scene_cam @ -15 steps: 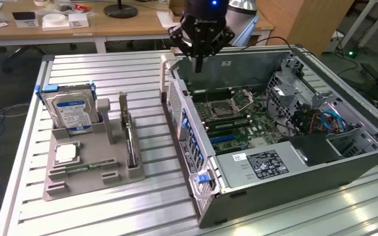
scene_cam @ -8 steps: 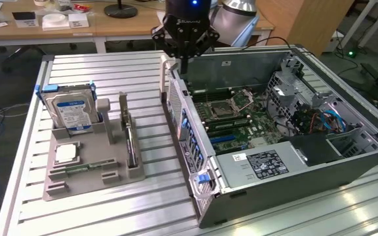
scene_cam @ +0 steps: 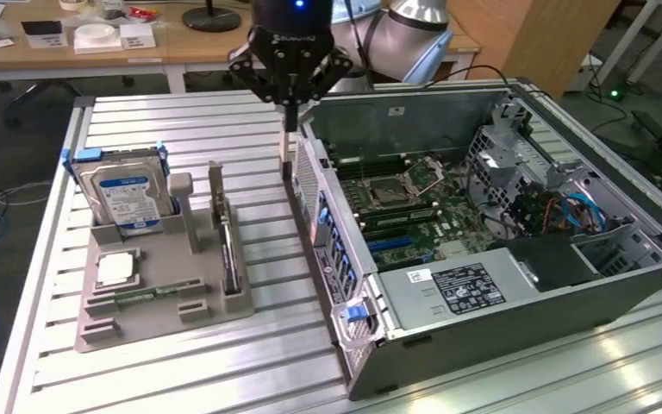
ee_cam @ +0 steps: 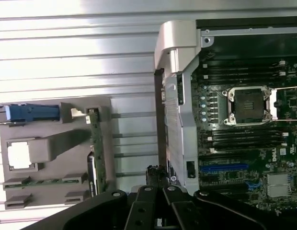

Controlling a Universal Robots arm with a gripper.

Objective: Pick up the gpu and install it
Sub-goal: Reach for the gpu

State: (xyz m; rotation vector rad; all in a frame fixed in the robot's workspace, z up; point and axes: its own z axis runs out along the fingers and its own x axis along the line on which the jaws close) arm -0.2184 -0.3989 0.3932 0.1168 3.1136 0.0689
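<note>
The gpu [scene_cam: 230, 250] stands on its long edge in a slot of the grey parts tray [scene_cam: 159, 323], a thin black card with a grey bracket at its far end. The wrist view shows the gpu [ee_cam: 96, 153] edge-on as a narrow green and black strip. My gripper [scene_cam: 289, 138] hangs above the far corner of the open computer case [scene_cam: 446, 297], between the tray and the case. Its fingers are shut together, with nothing visibly between them. In the wrist view my gripper [ee_cam: 157, 171] sits beside the case's outer wall, apart from the gpu.
The tray also holds a silver hard drive [scene_cam: 128, 194] with a blue-white label, a square processor [scene_cam: 116, 269] and a green memory stick [scene_cam: 135, 297]. The motherboard [scene_cam: 417, 207] lies exposed inside the case. Slatted metal table [scene_cam: 193, 379] surrounds both. Desks stand behind.
</note>
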